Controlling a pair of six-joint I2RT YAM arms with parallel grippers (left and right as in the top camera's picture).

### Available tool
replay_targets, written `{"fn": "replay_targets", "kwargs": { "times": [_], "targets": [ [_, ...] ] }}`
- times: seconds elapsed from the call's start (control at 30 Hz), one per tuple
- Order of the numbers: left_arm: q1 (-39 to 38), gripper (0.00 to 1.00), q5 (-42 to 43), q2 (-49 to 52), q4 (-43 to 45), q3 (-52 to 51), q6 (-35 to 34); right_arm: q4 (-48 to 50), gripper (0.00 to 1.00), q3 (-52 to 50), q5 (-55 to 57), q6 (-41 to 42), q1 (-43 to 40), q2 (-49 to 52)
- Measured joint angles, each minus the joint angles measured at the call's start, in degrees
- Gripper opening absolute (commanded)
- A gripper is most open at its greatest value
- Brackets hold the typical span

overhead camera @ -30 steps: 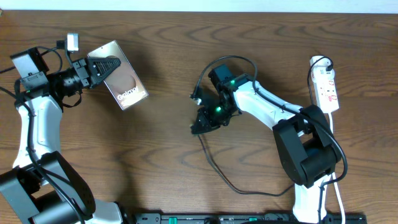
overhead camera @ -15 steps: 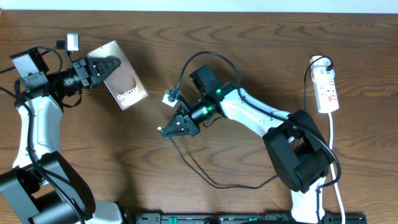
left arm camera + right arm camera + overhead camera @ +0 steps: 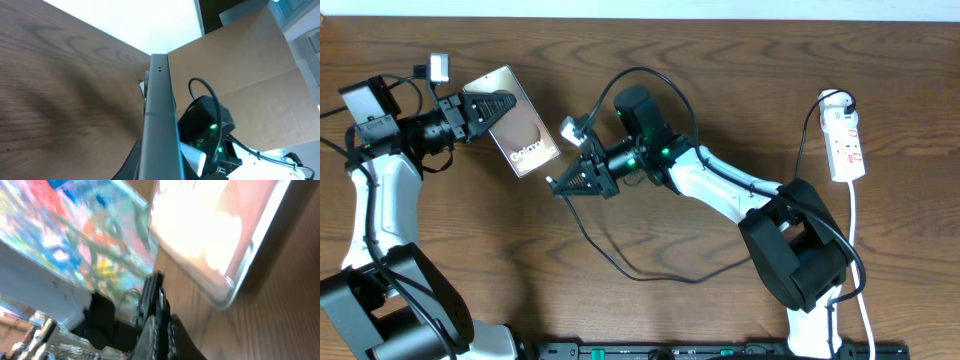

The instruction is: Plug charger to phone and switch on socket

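The left gripper (image 3: pixel 490 108) has its fingers closed tight on the phone (image 3: pixel 525 135), which sits at about 10 o'clock over the table (image 3: pixel 650 50). The right gripper (image 3: pixel 560 184) is pinched shut on the tip of the charger (image 3: pixel 655 280), just beside the phone's 5 o'clock corner. The socket (image 3: pixel 846 140) lies well apart at 3 o'clock.

The overhead camera looks straight down on the whole table (image 3: pixel 720 60). The left wrist camera sits tight against the phone (image 3: pixel 160 125), sighting along its edge rightward to the right arm (image 3: pixel 205 125). The right wrist camera faces left, close on the same phone's corner.
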Motion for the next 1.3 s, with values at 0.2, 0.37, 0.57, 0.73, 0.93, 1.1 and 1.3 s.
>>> {"fn": "replay_targets", "kwargs": {
  "times": [0.2,0.37,0.57,0.73,0.93,1.1,1.3],
  "targets": [
    [-0.55,0.07,0.00,0.00,-0.04,0.00,0.00,3.93,0.01,0.00,0.79,10.16,0.00,0.00],
    [-0.55,0.07,0.00,0.00,-0.04,0.00,-0.02,3.96,0.01,0.00,1.09,13.05,0.00,0.00],
    [-0.55,0.08,0.00,0.00,-0.04,0.00,0.00,3.96,0.01,0.00,1.36,14.21,0.00,0.00],
    [-0.55,0.07,0.00,0.00,-0.04,0.00,0.00,3.96,0.01,0.00,1.64,14.32,0.00,0.00],
    [-0.55,0.07,0.00,0.00,-0.04,0.00,0.00,3.96,0.01,0.00,1.70,14.47,0.00,0.00],
    [-0.55,0.07,0.00,0.00,-0.04,0.00,0.00,3.96,0.01,0.00,1.68,14.47,0.00,0.00],
    [-0.55,0.08,0.00,0.00,-0.04,0.00,0.00,4.22,0.01,0.00,1.68,14.47,0.00,0.00]
  ]
}}
